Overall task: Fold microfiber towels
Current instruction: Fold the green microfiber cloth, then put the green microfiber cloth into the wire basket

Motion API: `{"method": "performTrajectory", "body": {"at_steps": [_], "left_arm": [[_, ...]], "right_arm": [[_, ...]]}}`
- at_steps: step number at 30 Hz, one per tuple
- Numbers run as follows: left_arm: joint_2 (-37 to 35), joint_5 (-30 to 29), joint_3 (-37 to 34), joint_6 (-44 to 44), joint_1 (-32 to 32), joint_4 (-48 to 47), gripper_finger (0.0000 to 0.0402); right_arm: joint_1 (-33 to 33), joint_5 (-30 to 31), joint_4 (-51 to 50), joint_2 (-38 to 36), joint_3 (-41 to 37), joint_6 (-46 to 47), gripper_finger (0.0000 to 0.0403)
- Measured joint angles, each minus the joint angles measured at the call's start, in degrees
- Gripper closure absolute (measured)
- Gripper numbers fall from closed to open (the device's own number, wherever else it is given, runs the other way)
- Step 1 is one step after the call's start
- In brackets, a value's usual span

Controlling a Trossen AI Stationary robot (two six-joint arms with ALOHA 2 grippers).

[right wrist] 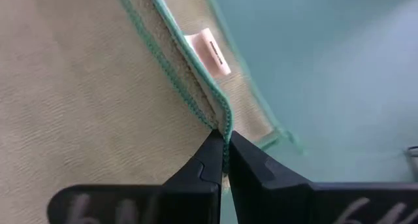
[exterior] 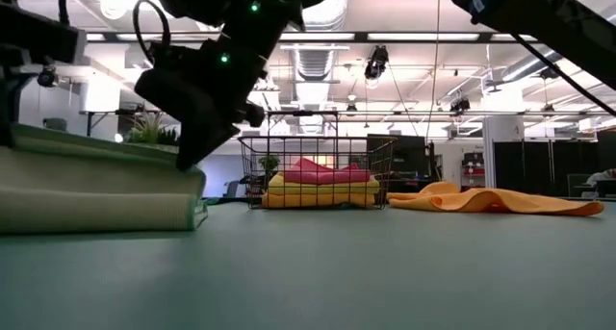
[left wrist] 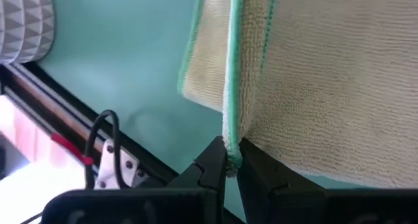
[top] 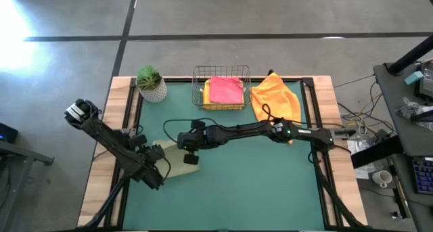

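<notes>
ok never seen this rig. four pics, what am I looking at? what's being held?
Two robot arms at a green table. One camera looks straight down, one sits at table height, and one rides on each wrist. Both grippers are pinched shut on the edge of a pale sage towel: the left gripper and the right gripper, seen close up in the wrist views. At the back of the table stand a wire basket holding a pink towel on a yellow one, a loose orange towel beside it, and a small potted plant.
</notes>
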Motion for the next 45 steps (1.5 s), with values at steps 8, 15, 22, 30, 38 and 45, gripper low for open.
{"method": "performTrajectory", "body": {"at_steps": [8,15,22,30,38,45], "left_arm": [[0.0,-1.33,-1.67,0.0,1.51,-0.13,0.0386],[0.0,-0.81,-1.83,2.8,2.9,-0.82,0.0386],[0.0,-0.79,-1.83,3.13,5.49,-3.84,0.0346],[0.0,-1.04,-1.8,7.54,6.01,-4.36,0.0266],[-2.61,-1.02,2.45,8.85,5.78,-7.24,0.025],[-7.37,0.07,7.38,7.04,-0.24,-1.51,0.025]], "right_arm": [[-1.04,-0.58,2.27,-0.02,0.02,-2.13,0.039],[-2.47,-3.32,3.98,-0.02,0.04,0.81,0.0332],[-2.68,-3.3,3.98,-0.11,0.04,1.96,0.0269],[-2.51,-3.32,0.19,-1.55,0.35,1.96,0.0234],[-2.53,-3.34,-7.03,-6.48,0.35,0.66,0.0236],[-0.75,-5.55,-16.74,-10.23,0.35,-1.75,0.0246]]}}
